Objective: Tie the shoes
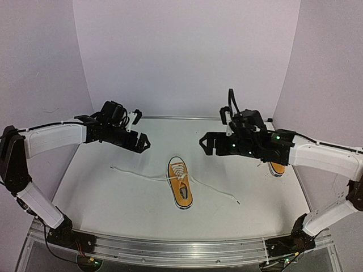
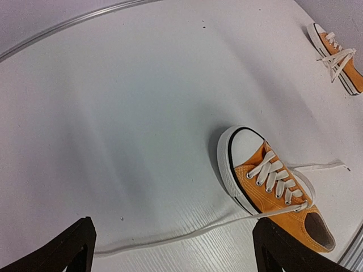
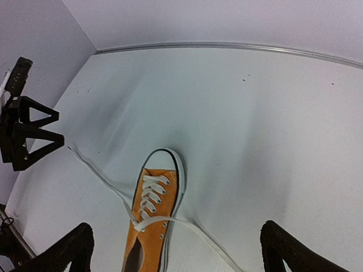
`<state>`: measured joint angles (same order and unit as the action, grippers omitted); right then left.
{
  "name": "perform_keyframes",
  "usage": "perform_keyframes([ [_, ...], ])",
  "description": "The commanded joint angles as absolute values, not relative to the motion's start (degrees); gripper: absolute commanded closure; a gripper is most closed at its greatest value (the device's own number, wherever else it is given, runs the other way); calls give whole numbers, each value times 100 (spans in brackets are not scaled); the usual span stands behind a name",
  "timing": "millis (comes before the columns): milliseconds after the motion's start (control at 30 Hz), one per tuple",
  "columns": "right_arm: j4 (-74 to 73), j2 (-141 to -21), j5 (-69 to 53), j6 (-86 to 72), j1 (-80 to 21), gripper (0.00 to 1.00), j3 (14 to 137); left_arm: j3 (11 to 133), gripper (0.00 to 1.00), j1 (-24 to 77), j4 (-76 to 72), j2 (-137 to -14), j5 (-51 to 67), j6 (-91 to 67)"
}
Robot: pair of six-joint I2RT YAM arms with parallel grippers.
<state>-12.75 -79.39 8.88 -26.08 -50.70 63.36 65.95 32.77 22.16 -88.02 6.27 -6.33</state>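
One orange-yellow shoe (image 1: 180,182) with a white toe cap lies mid-table, toe pointing away. It is untied. One white lace (image 1: 133,172) trails left and the other (image 1: 218,192) trails right. It also shows in the left wrist view (image 2: 272,181) and the right wrist view (image 3: 152,212). The second shoe (image 1: 277,168) lies at the right, mostly hidden under my right arm, with its laces bunched (image 2: 339,51). My left gripper (image 1: 140,129) hovers open and empty, left of and beyond the shoe. My right gripper (image 1: 214,129) hovers open and empty to its right.
White walls enclose the table on the left, back and right. A metal rail (image 1: 170,246) runs along the near edge between the arm bases. My left gripper's fingers (image 3: 34,133) show at the left of the right wrist view.
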Motion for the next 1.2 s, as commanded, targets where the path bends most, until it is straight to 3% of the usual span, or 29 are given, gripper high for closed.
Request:
perform_keyframes([
  [0, -1046, -8691, 165, -1760, -5061, 2, 7253, 7331, 0, 3246, 2519, -9256, 1213, 490],
  [333, -955, -9192, -1164, -1235, -5039, 2, 7451, 6412, 1, 3411, 2311, -9504, 2447, 2151],
  [700, -870, -8899, -1424, -1393, -4784, 2, 7088, 7029, 21, 3448, 3223, -10373, 2690, 4169],
  [1033, -735, -8437, -1636, -1550, -4391, 2, 6715, 7319, 33, 3587, 3157, -10969, 2389, 4566],
  [1167, -712, -8381, -1690, -1573, -4326, 2, 6634, 7257, 43, 3623, 2959, -11105, 2109, 4694],
])
